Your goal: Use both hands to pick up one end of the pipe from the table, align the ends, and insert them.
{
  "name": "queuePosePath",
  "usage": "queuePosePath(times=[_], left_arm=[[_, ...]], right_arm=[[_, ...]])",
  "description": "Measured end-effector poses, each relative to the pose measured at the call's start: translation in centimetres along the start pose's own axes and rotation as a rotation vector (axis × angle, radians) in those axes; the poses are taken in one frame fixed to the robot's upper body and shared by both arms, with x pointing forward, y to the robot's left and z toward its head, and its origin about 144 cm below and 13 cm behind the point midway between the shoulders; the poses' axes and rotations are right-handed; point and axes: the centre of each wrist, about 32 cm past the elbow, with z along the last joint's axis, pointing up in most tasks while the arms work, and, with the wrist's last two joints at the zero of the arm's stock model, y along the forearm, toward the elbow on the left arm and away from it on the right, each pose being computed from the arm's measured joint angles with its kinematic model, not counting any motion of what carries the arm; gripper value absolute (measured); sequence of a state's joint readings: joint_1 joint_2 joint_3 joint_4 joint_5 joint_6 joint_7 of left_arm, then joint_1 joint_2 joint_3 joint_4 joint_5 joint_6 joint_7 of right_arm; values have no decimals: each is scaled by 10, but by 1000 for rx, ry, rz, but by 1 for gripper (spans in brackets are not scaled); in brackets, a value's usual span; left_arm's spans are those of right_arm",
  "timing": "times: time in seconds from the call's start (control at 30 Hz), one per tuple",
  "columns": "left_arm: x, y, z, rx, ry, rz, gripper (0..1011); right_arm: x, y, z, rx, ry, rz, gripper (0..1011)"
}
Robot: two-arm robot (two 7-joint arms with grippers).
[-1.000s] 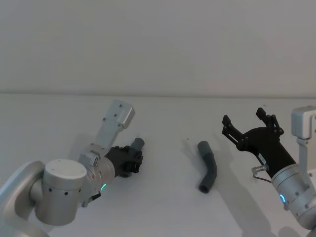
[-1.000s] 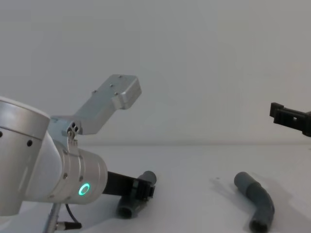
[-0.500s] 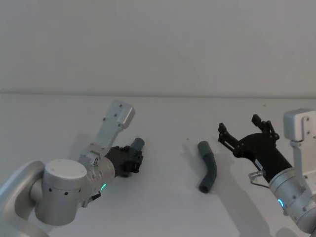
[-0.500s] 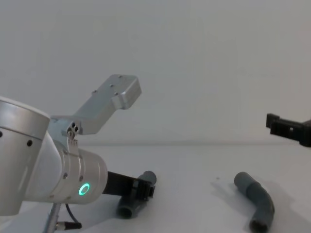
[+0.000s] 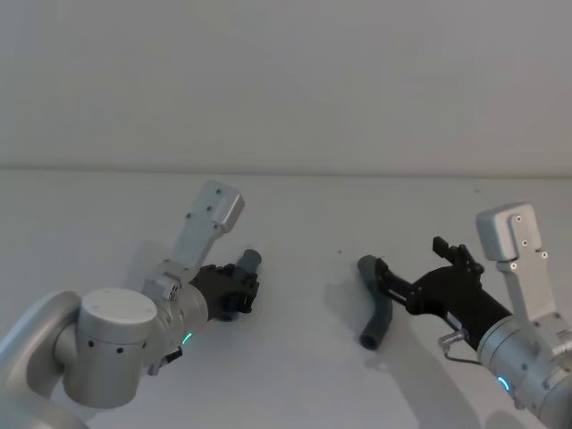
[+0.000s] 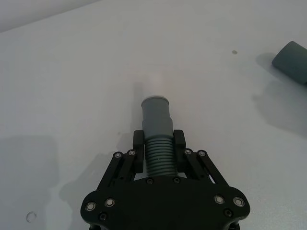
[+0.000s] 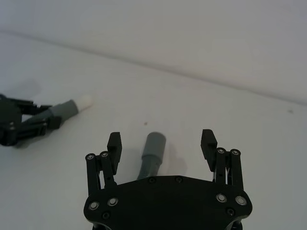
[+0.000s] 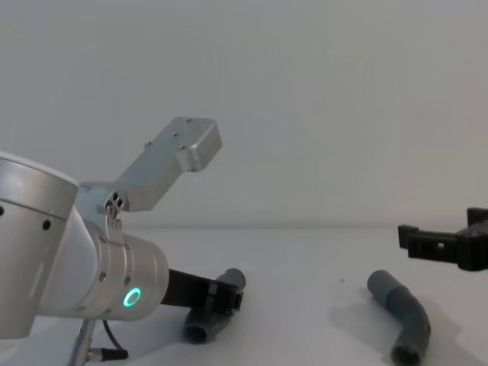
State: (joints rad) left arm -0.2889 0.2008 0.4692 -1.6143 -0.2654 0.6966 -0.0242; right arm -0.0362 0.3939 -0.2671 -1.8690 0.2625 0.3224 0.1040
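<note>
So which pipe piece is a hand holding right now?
The pipe piece with the white tip: the left hand is shut on its ribbed middle. The other piece lies loose on the table, near the open right hand.

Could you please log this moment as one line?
left gripper: shut on white-tipped pipe piece | right gripper: open, above other pipe piece | pieces apart on table

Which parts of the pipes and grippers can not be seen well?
Left pipe: white tip fades into the table, left wrist view.
Right pipe: near half behind the right gripper, right wrist view.
Right gripper: cut by the right edge, chest view.
</note>
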Motion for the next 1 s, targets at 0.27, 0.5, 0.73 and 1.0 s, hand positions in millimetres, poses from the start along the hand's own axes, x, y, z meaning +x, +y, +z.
queuePosePath(times=[0.27,0.5,0.73,1.0], left_arm=[[0,0,0,0,0,0,342],[0,0,0,0,0,0,342],[0,0,0,0,0,0,342],[0,0,0,0,0,0,342]], right_arm=[[-3,-2,5,-61,4,19,1000],[0,0,7,-94,-4,30,1000],[6,5,5,-118,-15,31,1000],[13,12,0,-156,-14,31,1000]])
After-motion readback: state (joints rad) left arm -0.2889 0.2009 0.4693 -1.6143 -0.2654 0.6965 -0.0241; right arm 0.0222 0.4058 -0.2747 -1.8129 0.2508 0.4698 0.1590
